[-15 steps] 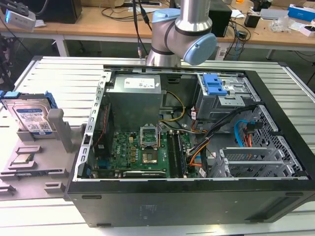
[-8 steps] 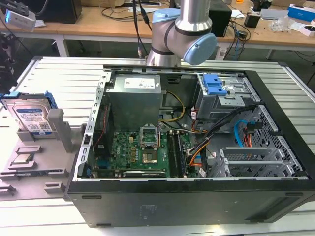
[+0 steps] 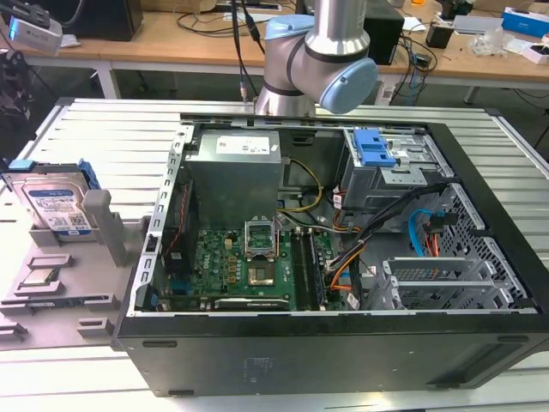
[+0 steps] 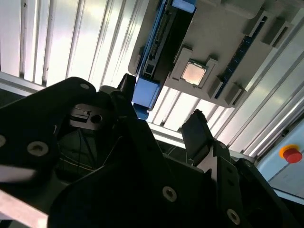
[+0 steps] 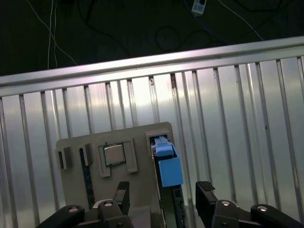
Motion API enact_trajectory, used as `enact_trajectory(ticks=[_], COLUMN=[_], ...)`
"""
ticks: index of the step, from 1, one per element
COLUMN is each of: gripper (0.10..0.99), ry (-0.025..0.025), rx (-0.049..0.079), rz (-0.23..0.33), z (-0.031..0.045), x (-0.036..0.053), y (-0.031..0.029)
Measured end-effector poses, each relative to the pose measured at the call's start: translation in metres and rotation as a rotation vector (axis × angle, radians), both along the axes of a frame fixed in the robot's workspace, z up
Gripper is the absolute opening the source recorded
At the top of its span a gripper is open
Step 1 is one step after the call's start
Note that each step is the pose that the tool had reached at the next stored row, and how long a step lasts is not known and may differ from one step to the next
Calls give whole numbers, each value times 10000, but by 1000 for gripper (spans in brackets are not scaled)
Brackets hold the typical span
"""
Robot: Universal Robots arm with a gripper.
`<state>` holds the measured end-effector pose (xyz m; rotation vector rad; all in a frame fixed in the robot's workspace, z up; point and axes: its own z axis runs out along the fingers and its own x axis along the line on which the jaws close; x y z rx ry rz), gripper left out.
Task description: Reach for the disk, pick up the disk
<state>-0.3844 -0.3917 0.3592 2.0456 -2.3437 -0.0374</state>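
The disk (image 3: 57, 202) stands on edge in a grey holder (image 3: 103, 225) at the exterior view's left, a silver drive with a white-and-blue label and blue rails. In the first wrist view I see the disk (image 5: 168, 167) edge-on from above, with its blue rail end facing me. My gripper (image 5: 164, 195) is open, and its two black fingertips (image 5: 206, 189) sit either side of that blue edge, still well above it. In the second wrist view the gripper (image 4: 161, 100) frames the disk's blue end (image 4: 146, 93) the same way. Nothing is held.
A small square CPU chip (image 5: 113, 154) sits in the same grey holder beside the disk. The open computer case (image 3: 326, 249) takes up the middle of the ribbed metal table (image 3: 111, 129). A red button (image 4: 291, 154) is in the second wrist view.
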Motion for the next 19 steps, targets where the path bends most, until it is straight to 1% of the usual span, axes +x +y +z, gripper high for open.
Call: enact_trajectory(ticks=[3, 4, 5, 7, 9, 11, 12, 16, 19], gripper=[663, 663, 663, 663, 663, 663, 663, 663, 663], ry=[0, 1, 0, -1, -1, 0, 0, -1, 0], rx=[11, 10, 10, 11, 11, 10, 10, 10, 11], rz=[459, 541, 542, 543, 546, 552, 554, 583, 600], z=[-89, -133, -166, -205, -249, -317, -334, -483, -542], x=[-3, -3, -3, -2, -2, -3, -3, -3, -3], y=[9, 26, 35, 42, 45, 45, 45, 45, 45])
